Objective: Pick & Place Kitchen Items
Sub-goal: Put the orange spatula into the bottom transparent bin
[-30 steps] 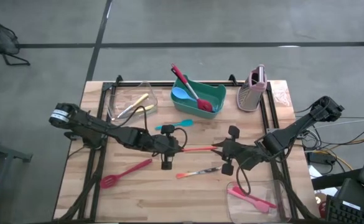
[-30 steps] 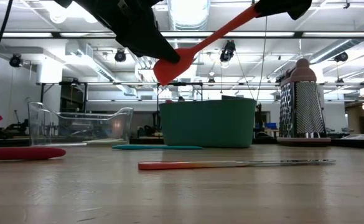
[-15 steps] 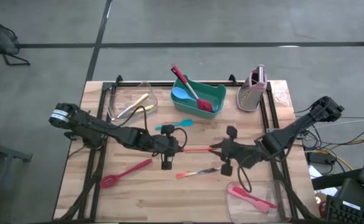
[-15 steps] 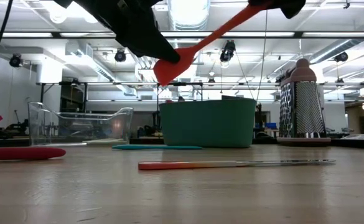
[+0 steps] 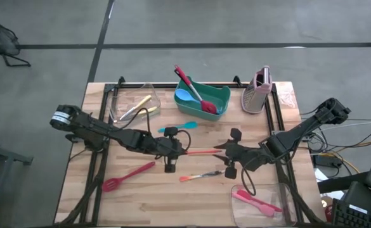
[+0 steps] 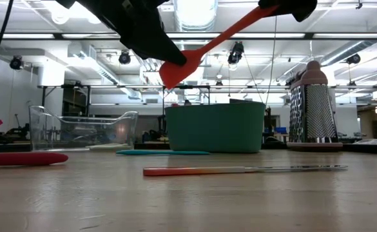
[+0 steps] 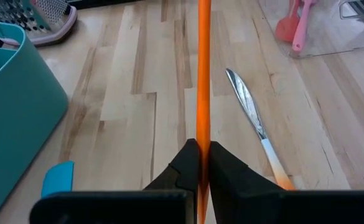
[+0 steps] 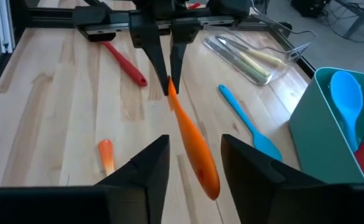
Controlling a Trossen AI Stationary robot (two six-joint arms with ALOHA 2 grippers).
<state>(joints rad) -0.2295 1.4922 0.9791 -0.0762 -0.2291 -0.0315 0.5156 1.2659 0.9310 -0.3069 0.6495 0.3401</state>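
The right gripper [image 5: 226, 152] has shifted slightly toward the left gripper [image 5: 180, 151] along the orange spatula [image 5: 201, 152] since a second ago, its dark head now sitting a little farther left in the high view. In the low view, the spatula's handle end seems, though barely, to have changed against that gripper.

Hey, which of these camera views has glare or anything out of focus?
Low view: ceiling lights glare bright behind the orange spatula, and the near tabletop is soft. Right wrist view: its own fingers are blurred close up. High view: even light, nothing blown out.
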